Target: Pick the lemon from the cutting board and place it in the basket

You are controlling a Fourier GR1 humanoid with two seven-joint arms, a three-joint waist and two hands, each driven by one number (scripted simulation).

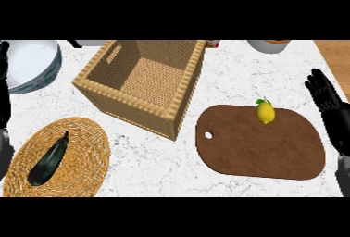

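Observation:
A yellow lemon [266, 112] with a small green leaf lies near the top edge of the brown cutting board [259, 148]. To the left of the board stands a square wicker basket [179, 97], and nothing shows inside it. My right hand [329, 104] is at the view's right edge, fingers straight and pointing up, a little to the right of the lemon and apart from it. Along the left edge my left hand [4, 83] shows only in part, with its fingers straight.
A round woven mat [82, 152] at the lower left carries a dark eggplant [49, 159]. A large white bowl [34, 65] sits at the upper left. Another pot [269, 45] peeks in at the top right. Wooden surface [336, 53] borders the marble counter at the right.

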